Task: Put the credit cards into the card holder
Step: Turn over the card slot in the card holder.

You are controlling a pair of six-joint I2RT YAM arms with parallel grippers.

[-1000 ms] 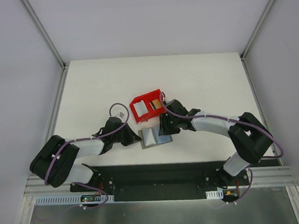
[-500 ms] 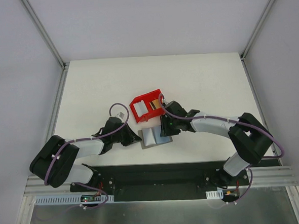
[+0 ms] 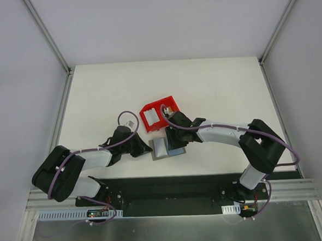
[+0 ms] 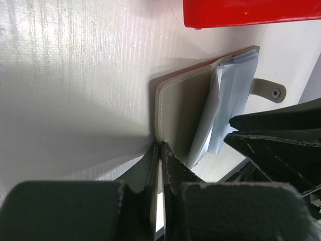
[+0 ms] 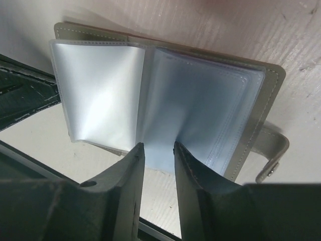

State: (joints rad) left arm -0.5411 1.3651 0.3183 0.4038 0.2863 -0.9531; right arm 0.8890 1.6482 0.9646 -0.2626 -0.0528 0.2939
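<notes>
a: item one, left gripper [image 4: 160,153]?
b: pressed together on the edge of the card holder [image 4: 183,105]'s grey stitched cover, low against the table [image 3: 219,89].
a: item two, right gripper [image 5: 156,160]?
b: fingers parted by a narrow gap, clamping nothing. the tips sit at the lower edge of the clear sleeves [image 5: 100,85], just right of the fold.
a: the holder itself?
b: lying open and flat between the two grippers, cover down and sleeves up. a strap [image 5: 273,155] with a metal snap sticks out from the edge far from the left gripper.
a: the cards?
b: white card [image 3: 153,116] and gold card [image 3: 170,107], both in the red bin [image 3: 145,120] just beyond the holder. the right arm covers the bin's near corner.
a: any writing?
b: one white tag [image 3: 129,123] on the left arm's purple cable — print too small to read.
</notes>
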